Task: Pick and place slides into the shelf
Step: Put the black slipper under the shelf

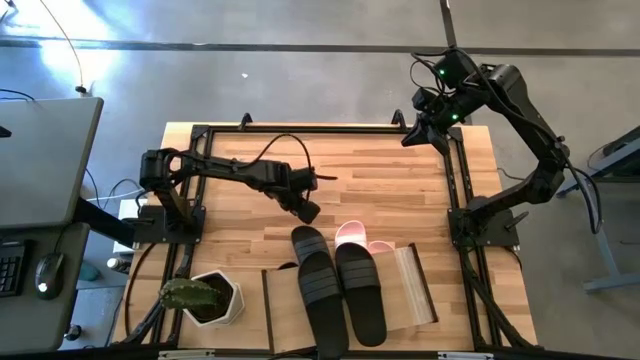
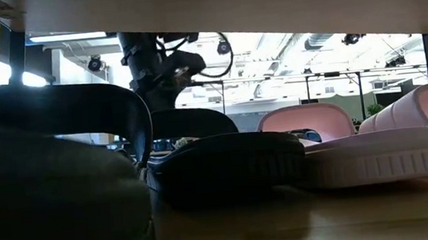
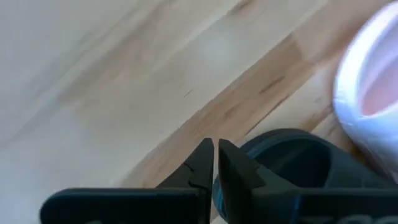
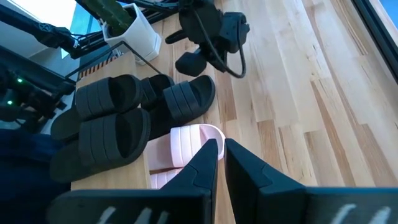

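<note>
Two black slides (image 1: 320, 290) (image 1: 360, 292) lie side by side on the top panel of the light-wood shelf (image 1: 415, 290). Pink-and-white slides (image 1: 355, 236) lie on the table just beyond the shelf. In the low view, under the shelf's top (image 2: 227, 8), more black slides (image 2: 218, 167) and the pink ones (image 2: 375, 156) rest on their soles. My left gripper (image 1: 308, 213) is shut, pointing steeply down at the table beside a black slide's rounded end (image 3: 292, 162). My right gripper (image 4: 221, 149) is shut and hangs high over the far right corner. My left gripper stands with its shut fingertips (image 3: 227, 155) right beside the rounded end of the black slide, coming from above. Nothing shows between the fingers. Whether a finger touches the slide, I cannot tell.
A white hexagonal pot with a cactus (image 1: 210, 297) stands at the near left, beside the shelf. Black frame rails (image 1: 455, 180) run along the table's sides. Bare wood (image 1: 380, 175) stretches across the far half of the table.
</note>
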{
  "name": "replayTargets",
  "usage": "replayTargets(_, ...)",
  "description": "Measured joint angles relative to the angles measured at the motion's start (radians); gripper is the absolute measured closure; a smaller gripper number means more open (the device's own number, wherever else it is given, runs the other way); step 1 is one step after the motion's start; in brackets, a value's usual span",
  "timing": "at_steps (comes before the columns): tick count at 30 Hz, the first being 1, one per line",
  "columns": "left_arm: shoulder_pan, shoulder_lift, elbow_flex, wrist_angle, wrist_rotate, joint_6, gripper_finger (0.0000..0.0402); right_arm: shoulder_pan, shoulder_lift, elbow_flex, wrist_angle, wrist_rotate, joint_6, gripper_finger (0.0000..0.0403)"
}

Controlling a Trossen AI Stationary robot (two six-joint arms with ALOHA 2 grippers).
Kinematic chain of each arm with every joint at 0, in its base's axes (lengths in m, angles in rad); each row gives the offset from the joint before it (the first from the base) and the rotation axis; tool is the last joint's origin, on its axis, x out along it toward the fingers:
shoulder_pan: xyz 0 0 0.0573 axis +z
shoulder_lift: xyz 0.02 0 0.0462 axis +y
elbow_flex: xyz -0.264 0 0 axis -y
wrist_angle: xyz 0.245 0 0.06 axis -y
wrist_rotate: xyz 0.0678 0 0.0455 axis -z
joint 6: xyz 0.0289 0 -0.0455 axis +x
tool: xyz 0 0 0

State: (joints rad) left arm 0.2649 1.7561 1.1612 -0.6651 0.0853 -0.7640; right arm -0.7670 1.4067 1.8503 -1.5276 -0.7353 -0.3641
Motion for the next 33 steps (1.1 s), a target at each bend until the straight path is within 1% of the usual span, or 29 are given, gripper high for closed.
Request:
replayTargets(4,-0.022,0.0,-0.042,0.024,0.009,-0.081,0.0399,0.0,0.0,0.0,0.001,0.0,0.014,0.0382)
replayTargets(6,-0.038,0.0,-0.055,0.044,0.012,-0.099,0.0397,0.0,0.0,0.0,0.003,0.0,0.023,0.0382)
replayTargets(10,-0.073,0.001,-0.069,0.134,0.043,-0.136,0.0398,0.0,0.0,0.0,0.003,0.0,0.023,0.0382)
replayTargets(15,-0.112,0.053,-0.072,0.15,0.076,-0.187,0.0397,0.0,0.0,0.0,0.002,0.0,0.023,0.0382)
replayTargets(18,-0.129,0.083,-0.072,0.161,0.103,-0.194,0.04,0.0,0.0,0.0,0.002,0.0,0.023,0.0382)
replayTargets(24,-0.172,0.096,-0.071,0.267,0.136,-0.192,0.0401,0.0,0.0,0.0,-0.001,0.002,0.023,0.0382)
replayTargets(29,-0.211,0.096,-0.063,0.273,0.154,-0.199,0.0401,0.0,0.0,0.0,-0.002,0.002,0.023,0.0382)
replayTargets(33,-0.247,0.096,-0.063,0.276,0.147,-0.231,0.0401,0.0,0.0,0.0,-0.003,0.002,0.023,0.0382)
